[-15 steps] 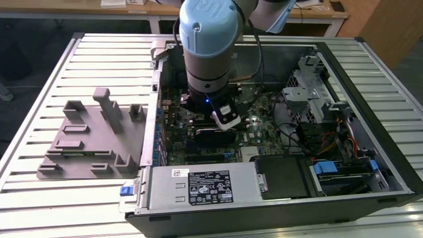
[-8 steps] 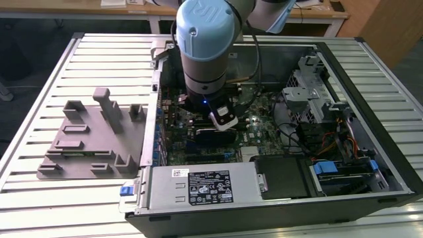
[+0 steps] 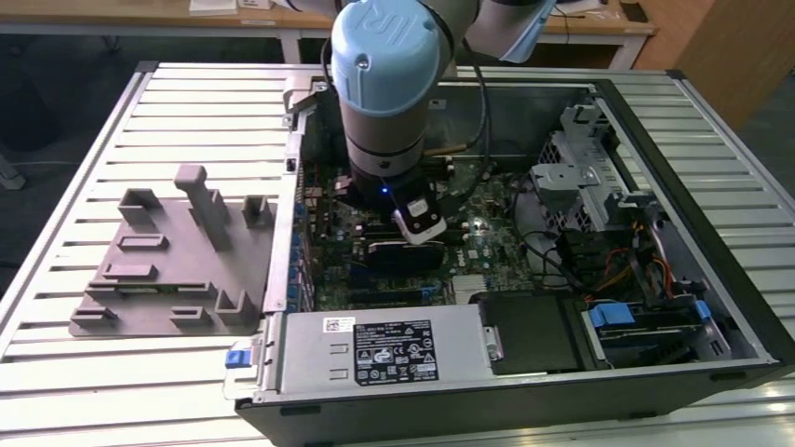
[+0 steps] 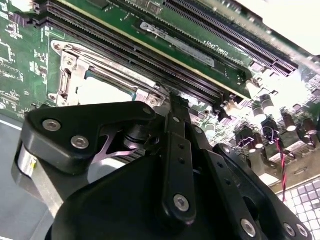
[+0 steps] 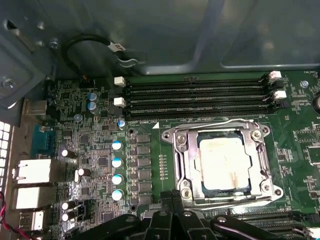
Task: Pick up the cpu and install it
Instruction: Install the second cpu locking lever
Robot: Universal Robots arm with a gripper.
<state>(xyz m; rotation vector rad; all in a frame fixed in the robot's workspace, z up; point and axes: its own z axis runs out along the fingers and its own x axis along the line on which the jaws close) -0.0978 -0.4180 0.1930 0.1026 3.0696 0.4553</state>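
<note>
While my arm hangs low inside the open case, the cpu already lies in its socket on the board, its pale top plate framed by the metal bracket all round. In the second wrist view I see the same chip just beyond the black linkage of the hand. I can tell from the wrist views that the hand is closed; the fingers are drawn together. I see nothing held in it.

To my eye the chip sits flat and square in the socket, though glare on the plate may be hiding a slight tilt, so I would not swear to it. Doing this step well means checking that all four edges lie level with the frame and that no corner rides up on the socket wall. I judge that any press should be straight down and gentle, since the pins beneath bend easily. The memory slots run just beside the socket and the capacitors stand near its other side, so I would keep sideways travel small. On the table beside the case, the grey fixture stands right up against its side.
</note>
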